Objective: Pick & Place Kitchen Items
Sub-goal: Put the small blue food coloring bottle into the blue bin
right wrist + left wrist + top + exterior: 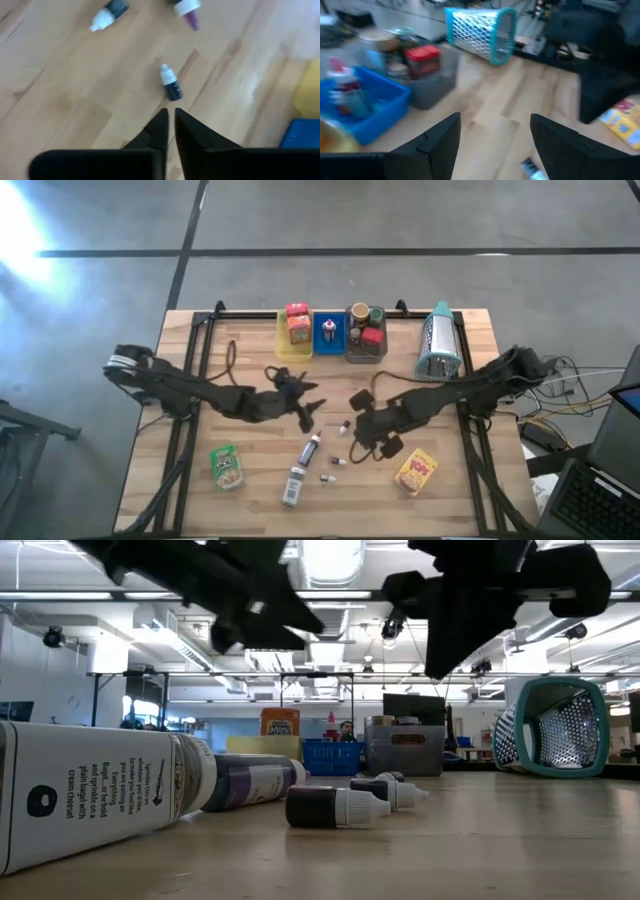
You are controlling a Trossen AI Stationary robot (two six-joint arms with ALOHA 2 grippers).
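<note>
Both grippers hover above the middle of the table and touch nothing. My left gripper (pixel 305 412) (pixel 495 120) is open with nothing between its fingers, and points to the right across the table. My right gripper (pixel 365 428) (pixel 170 111) is shut and slants down, just short of a tiny dark vial (pixel 171 85) lying on its side. Near them on the wood lie a slim dark bottle (pixel 310 448), a white bottle (pixel 292 486), two more vials (pixel 335 463) (pixel 326 477), a green pouch (pixel 228 466) and a yellow box (pixel 416 471).
At the far edge stand a yellow tray (pixel 282 340) with snack boxes, a blue tray (pixel 328 345) with a small bottle, and a grey tray (pixel 366 352) with jars. A teal grater (pixel 438 340) lies to their right. Bare wood lies at the near left corner.
</note>
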